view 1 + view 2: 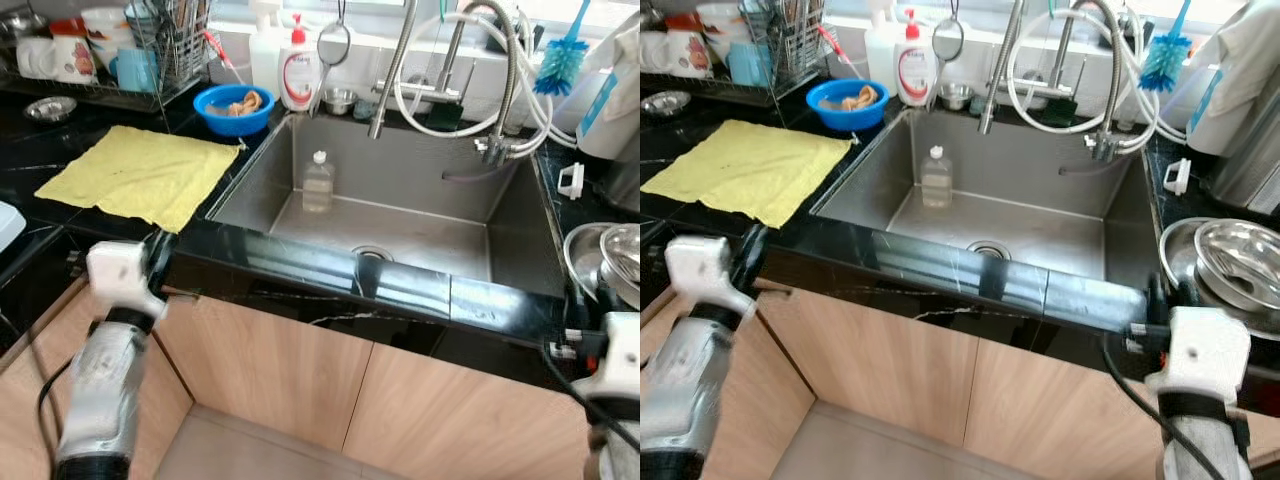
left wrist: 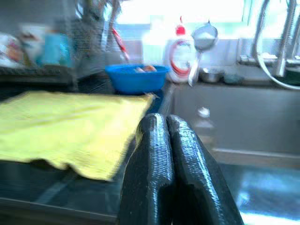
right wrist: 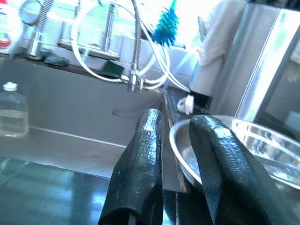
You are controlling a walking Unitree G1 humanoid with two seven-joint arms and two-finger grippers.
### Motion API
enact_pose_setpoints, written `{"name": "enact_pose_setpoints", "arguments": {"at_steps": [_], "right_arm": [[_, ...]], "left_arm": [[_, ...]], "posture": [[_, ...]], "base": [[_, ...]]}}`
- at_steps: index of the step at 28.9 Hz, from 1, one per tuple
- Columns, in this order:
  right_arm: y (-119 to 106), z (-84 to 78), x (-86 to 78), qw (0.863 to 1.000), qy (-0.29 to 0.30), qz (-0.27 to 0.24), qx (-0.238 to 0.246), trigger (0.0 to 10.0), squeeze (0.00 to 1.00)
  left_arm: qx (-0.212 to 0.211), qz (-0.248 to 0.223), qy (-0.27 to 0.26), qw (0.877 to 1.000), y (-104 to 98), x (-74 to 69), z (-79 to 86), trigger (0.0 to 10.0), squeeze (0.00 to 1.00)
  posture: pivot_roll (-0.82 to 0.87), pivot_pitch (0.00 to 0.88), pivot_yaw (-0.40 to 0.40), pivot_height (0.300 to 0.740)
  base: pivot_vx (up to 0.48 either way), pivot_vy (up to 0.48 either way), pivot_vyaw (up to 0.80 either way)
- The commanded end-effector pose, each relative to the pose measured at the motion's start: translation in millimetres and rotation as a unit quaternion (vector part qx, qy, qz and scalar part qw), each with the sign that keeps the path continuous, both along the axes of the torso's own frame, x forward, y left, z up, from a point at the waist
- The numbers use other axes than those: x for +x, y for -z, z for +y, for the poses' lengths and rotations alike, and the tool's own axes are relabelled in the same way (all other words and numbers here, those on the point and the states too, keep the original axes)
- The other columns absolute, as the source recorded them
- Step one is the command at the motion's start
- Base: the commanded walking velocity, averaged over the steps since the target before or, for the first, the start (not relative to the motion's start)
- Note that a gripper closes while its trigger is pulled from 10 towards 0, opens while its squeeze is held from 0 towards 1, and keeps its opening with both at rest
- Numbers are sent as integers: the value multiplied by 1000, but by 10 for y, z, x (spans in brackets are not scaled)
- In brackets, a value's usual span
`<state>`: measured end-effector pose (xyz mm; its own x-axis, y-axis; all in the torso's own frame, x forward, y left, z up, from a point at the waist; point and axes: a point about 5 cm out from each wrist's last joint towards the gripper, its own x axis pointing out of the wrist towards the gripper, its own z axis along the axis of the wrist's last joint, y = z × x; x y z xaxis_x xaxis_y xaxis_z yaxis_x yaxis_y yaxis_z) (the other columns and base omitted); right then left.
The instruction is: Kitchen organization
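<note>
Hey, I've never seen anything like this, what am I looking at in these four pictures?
A humanoid robot stands at a kitchen sink. Two pictures come from cameras on its head, looking down; two from cameras on its wrists, looking along its black fingers. The left hand, fingers shut and empty, hangs by the counter edge near a yellow cloth. The right hand, slightly open and empty, is by stacked metal bowls. A small clear bottle stands in the sink; a blue bowl sits behind the cloth.

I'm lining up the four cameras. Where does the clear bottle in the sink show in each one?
Left eye: clear bottle at the sink's back left.
Right eye: same spot.
Left wrist: blurred, past the black fingers.
Right wrist: at the picture's edge.
Shared landmark: sink wall behind it.
</note>
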<state>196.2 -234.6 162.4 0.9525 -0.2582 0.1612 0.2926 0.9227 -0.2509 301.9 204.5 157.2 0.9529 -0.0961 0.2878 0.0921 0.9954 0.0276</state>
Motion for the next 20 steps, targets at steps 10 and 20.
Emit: {"name": "enact_pose_setpoints", "arguments": {"at_steps": [10,20], "right_arm": [[-61,26,77,998,55,-18,19,10000,0],[-216,-349,-103,986,158,-46,7,10000,996]], "left_arm": [[9,20,69,997,4,323,-434,10000,0],[16,32,73,997,60,356,-437,10000,0]], "posture": [[-100,0,28,740],[-115,0,34,740]], "base": [[0,0,0],[0,0,0]]}}
